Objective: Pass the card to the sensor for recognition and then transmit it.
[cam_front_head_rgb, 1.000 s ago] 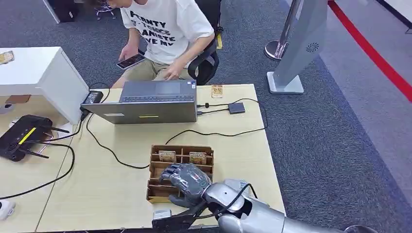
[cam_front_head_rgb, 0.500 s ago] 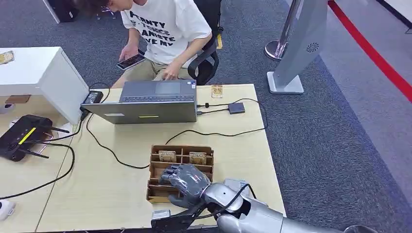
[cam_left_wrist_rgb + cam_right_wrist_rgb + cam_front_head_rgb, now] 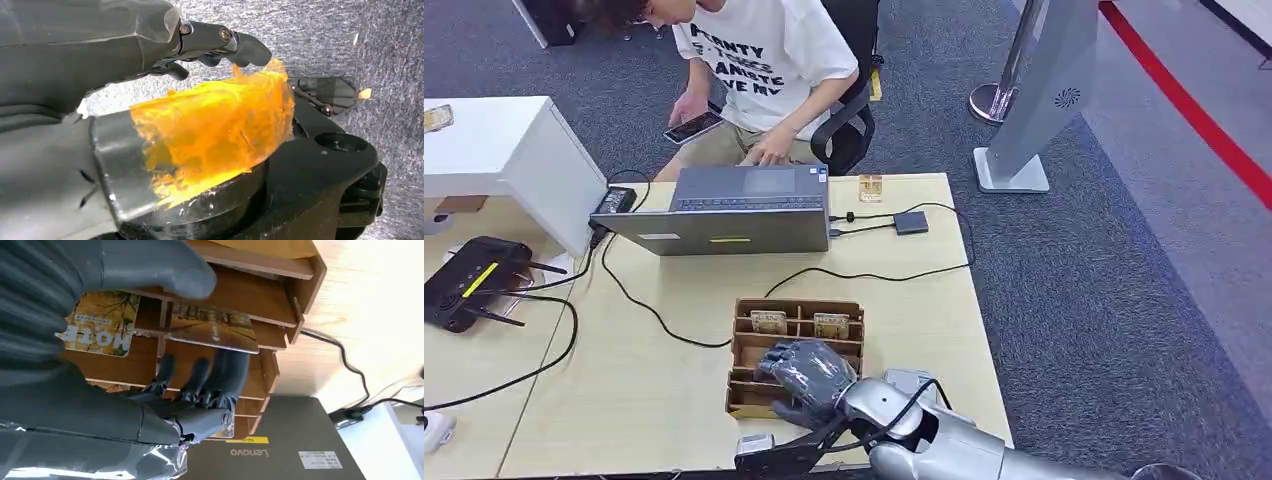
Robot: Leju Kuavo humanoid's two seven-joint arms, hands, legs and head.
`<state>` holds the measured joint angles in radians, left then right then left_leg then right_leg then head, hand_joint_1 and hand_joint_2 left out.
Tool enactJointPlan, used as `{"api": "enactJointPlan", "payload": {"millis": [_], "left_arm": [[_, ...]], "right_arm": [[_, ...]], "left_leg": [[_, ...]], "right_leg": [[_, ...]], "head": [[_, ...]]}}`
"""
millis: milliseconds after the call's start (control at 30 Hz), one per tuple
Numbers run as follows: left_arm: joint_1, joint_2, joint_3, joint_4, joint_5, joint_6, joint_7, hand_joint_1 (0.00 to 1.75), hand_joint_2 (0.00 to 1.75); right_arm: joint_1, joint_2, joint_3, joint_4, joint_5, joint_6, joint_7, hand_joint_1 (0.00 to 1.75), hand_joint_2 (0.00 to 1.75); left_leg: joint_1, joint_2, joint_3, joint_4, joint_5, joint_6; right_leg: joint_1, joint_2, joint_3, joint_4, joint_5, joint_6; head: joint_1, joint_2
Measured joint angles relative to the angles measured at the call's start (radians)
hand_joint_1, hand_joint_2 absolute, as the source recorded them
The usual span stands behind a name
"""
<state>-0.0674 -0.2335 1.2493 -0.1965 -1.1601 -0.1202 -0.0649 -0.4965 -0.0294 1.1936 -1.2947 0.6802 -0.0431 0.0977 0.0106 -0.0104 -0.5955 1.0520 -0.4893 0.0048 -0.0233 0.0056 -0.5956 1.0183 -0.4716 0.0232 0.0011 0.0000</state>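
Now: right hand (image 3: 809, 372), sunk slightly lower over the wooden card rack (image 3: 749, 390) at the counter's (image 3: 674, 385) six-o'clock edge; pickup nearing. Fingers part-spread, thumb on a divider, nothing gripped yet. Card (image 3: 212, 329): in the slot under the fingertips, lying on its long edge, long axis along the slot, face tilted outward. Left hand (image 3: 150, 50): hanging, fingers open, nearly straight, holding nothing.

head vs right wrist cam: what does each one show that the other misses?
Head view alone: the person seated behind the table, the black router, the small dark sensor box on its cable.

Right wrist view alone: card faces close up, one printed card in a slot beside the fingers, and the laptop's lettered lid.

Both: the right hand over the wooden card rack, and the laptop.
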Motion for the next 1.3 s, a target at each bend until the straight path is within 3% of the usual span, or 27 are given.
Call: {"api": "enactJointPlan", "payload": {"millis": [467,667,733,800,1000,1300], "left_arm": [[0.0,-0.001,0.006,0.0,0.004,-0.003,0.0,0.0,0.0],[0.0,-0.001,0.007,0.0,0.005,-0.003,0.0,0.0,0.0],[0.0,-0.001,0.007,0.0,0.005,-0.002,0.0,0.0,0.0],[0.0,-0.001,0.007,0.0,0.005,-0.001,0.0,0.0,0.0],[0.0,-0.002,0.011,0.0,0.009,0.006,-0.003,0.0,0.0],[0.001,-0.002,0.019,0.0,0.009,0.011,-0.006,0.0,0.0]], "right_arm": [[-0.005,0.0,0.009,0.004,0.008,0.0,0.006,1.41,1.75],[-0.005,0.0,0.011,0.006,0.015,-0.006,0.012,1.57,1.75],[-0.005,0.0,0.011,0.006,0.02,-0.016,0.015,1.75,1.75],[-0.004,0.0,0.01,0.006,0.029,-0.035,0.015,1.75,1.75],[0.027,0.0,-0.027,-0.028,0.08,-0.195,-0.006,1.75,1.75],[0.188,-0.01,-0.183,-0.204,0.194,-0.553,-0.114,1.75,1.75]], "left_leg": [[0.0,0.0,0.0,0.0,0.0,0.0],[0.0,0.0,0.0,0.0,0.0,0.0],[0.0,0.0,0.0,0.0,0.0,0.0],[0.0,0.0,0.0,0.0,0.0,0.0],[0.0,0.0,0.0,0.0,0.0,0.0],[0.0,0.0,0.0,0.0,0.0,0.0]], "right_leg": [[0.0,0.0,0.0,0.0,0.0,0.0],[0.0,0.0,0.0,0.0,0.0,0.0],[0.0,0.0,0.0,0.0,0.0,0.0],[0.0,0.0,0.0,0.0,0.0,0.0],[0.0,0.0,0.0,0.0,0.0,0.0],[0.0,0.0,-0.001,0.0,0.0,0.0]], "head": [[0.0,0.0],[0.0,0.0],[0.0,0.0],[0.0,0.0],[0.0,0.0],[0.0,0.0]]}}
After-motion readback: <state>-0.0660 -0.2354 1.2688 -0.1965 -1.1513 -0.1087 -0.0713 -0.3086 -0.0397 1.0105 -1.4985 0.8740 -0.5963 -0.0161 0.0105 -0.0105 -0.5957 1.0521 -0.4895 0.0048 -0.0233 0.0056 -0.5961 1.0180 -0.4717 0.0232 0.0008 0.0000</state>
